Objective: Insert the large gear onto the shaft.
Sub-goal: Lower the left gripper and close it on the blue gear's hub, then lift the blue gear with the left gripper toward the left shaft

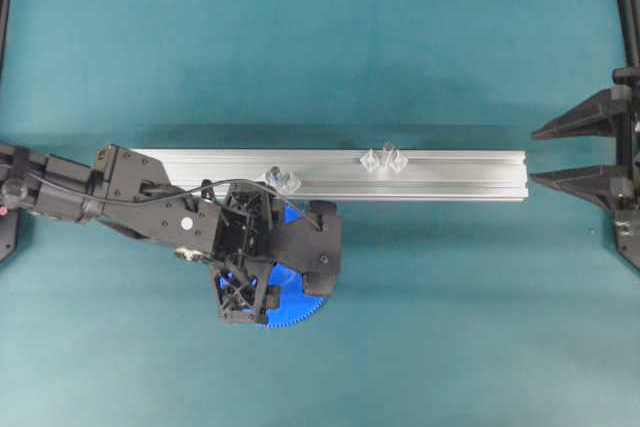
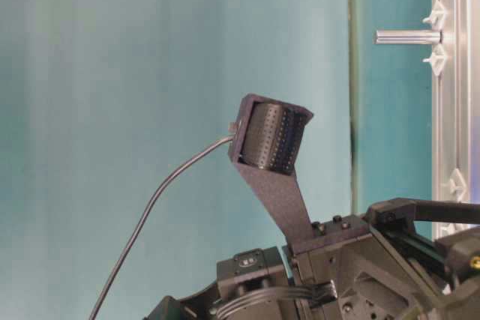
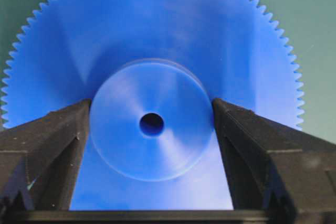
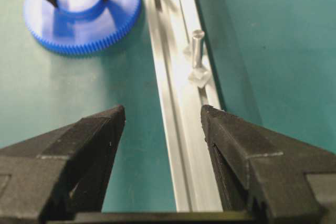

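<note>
Large bright-blue toothed plastic gear [image 3: 152,93] lay flat on teal counter [image 1: 450,327], raised round hub between left gripper [image 3: 152,121] jaws. Jaws flanked hub at both sides; firm pinch or mere contact: cannot tell. Right gripper [image 4: 163,124] jaws spread wide, holding nothing. Slim silvery metal shaft [image 4: 197,41] stood upright on grooved aluminium rail [image 4: 181,145], ahead of right jaws, well apart from gear.

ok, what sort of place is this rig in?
Probably a lab assembly bench, not a home: a plain teal mat with a slotted aluminium rail carrying a metal shaft on a bracket, plus a large gear flanked by the left gripper.
</note>
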Controlling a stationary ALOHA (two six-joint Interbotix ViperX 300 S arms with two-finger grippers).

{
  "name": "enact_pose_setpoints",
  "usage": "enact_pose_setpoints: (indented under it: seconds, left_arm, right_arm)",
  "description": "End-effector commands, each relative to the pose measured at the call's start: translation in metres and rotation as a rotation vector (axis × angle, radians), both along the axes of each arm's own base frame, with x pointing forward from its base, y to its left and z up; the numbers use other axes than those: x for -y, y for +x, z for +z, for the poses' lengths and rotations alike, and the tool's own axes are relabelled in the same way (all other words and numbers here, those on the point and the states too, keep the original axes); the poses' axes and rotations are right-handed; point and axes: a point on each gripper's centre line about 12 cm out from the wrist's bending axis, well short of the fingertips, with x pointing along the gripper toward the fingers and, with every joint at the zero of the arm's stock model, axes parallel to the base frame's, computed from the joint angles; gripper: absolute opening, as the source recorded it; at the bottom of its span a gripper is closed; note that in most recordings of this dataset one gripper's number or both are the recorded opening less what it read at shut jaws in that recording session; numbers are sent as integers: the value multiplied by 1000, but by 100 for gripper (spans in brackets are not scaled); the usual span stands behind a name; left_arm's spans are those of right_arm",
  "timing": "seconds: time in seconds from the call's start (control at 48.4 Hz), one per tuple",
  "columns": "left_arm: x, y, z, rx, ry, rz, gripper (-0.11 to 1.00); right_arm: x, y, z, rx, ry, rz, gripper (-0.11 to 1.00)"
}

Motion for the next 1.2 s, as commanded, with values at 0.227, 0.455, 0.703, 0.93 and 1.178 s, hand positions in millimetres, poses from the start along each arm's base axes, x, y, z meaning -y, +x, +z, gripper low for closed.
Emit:
enact_pose_setpoints:
  seconds: [0.227, 0.455, 0.703, 0.93, 1.178]
  left_arm:
    - [7, -1, 14, 26, 8, -55, 79]
    - [8, 5, 33, 72, 10, -76, 79]
    - [9, 11, 69, 72, 27, -111, 79]
    - [9, 20, 96, 130, 47, -172, 79]
    - [-8, 22, 113, 165, 56, -144, 79]
  right_arm:
    - [-2, 2, 3, 10, 7, 11, 69]
    - [-2, 2, 4, 11, 7, 11, 69]
    - [-3, 1, 4, 14, 7, 13, 69]
    - [-3, 0, 3, 16, 7, 13, 69]
    - [-3, 0, 4, 21, 6, 13, 69]
